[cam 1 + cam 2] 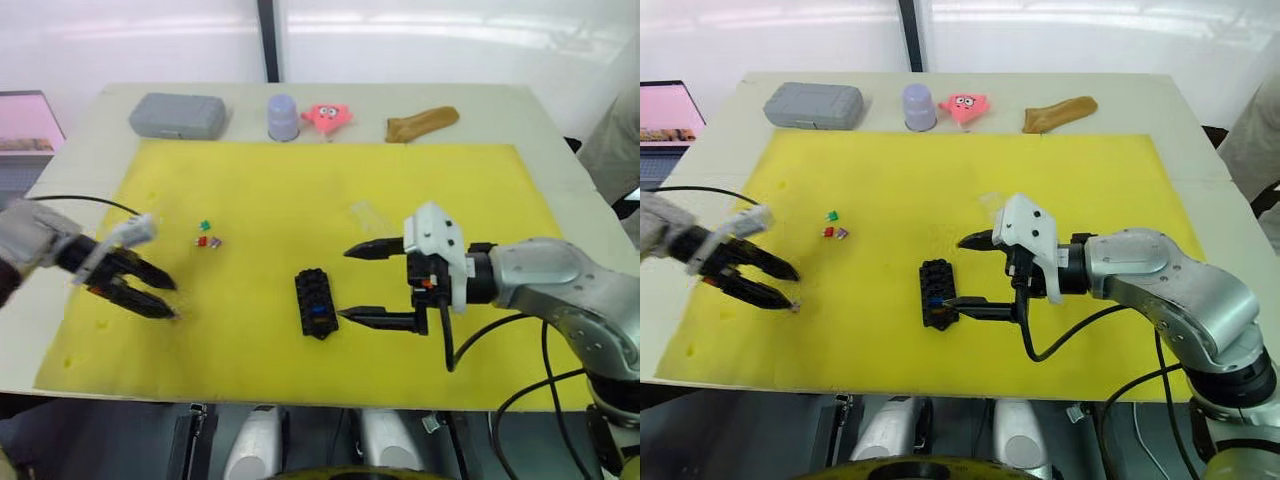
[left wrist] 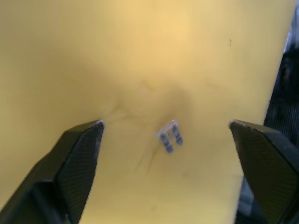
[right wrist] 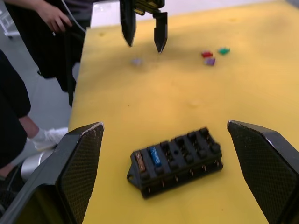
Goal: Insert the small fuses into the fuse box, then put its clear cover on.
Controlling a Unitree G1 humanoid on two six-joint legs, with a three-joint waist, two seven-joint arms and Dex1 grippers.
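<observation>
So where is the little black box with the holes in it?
The small black plastic fuse box lies on the yellow mat near its front edge, about midway across, just beside the lower finger of the right gripper.

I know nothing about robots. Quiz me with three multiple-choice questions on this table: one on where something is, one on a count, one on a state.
1. Where does the black fuse box sit?
A. On the yellow mat
B. Inside the grey case
C. On the floor

2. How many fuses lie clustered at mid-left of the mat?
A. None
B. Three
C. Ten

3. How is the right pincer?
A. Shut on a fuse
B. Open
C. Holding the box

Answers: 1 A, the box rests on the mat. 2 B, red, green and purple fuses lie together. 3 B, its fingers are spread beside the box.
</observation>
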